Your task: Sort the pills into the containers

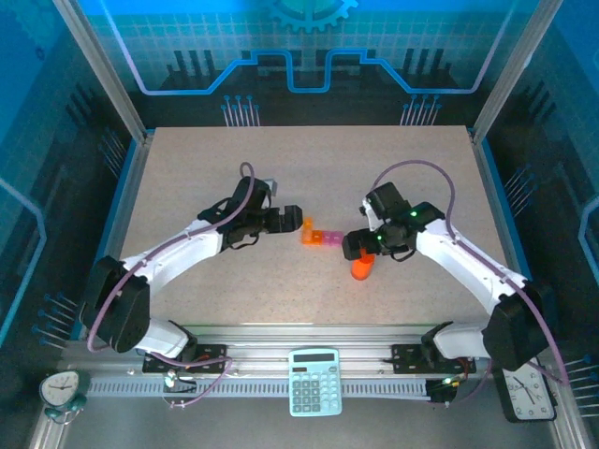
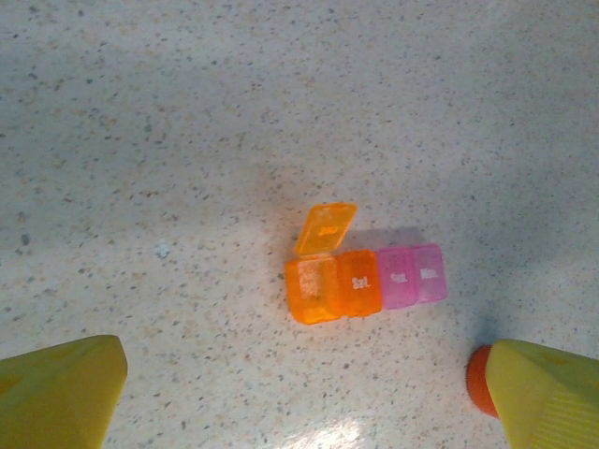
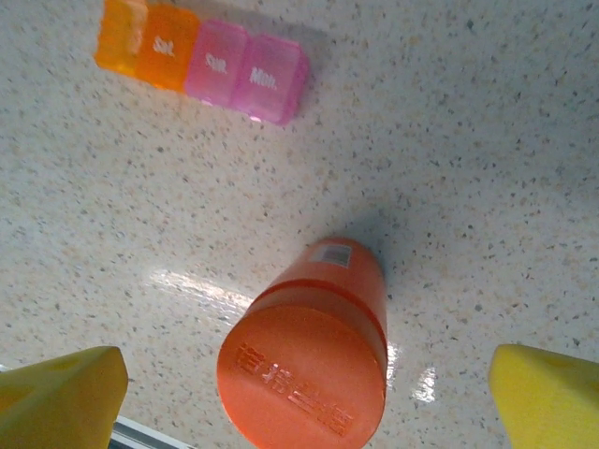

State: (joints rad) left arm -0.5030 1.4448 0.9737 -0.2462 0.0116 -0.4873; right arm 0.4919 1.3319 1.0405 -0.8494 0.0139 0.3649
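Strip of joined orange + pink translucent plastic compartments (image 2: 365, 278) lay mid-table betw. arms. One orange end lid was up, rest shut. Orange cylindrical bottle (image 3: 304, 351) stood capped just beside strip. Left gripper (image 1: 292, 217) + right gripper (image 1: 353, 245) both had jaws apart, empty; right hung over bottle. Sorting prob. barely begun.

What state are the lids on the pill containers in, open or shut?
One open: on the containers, the end orange lid stands flipped up. The other three lids lie shut.
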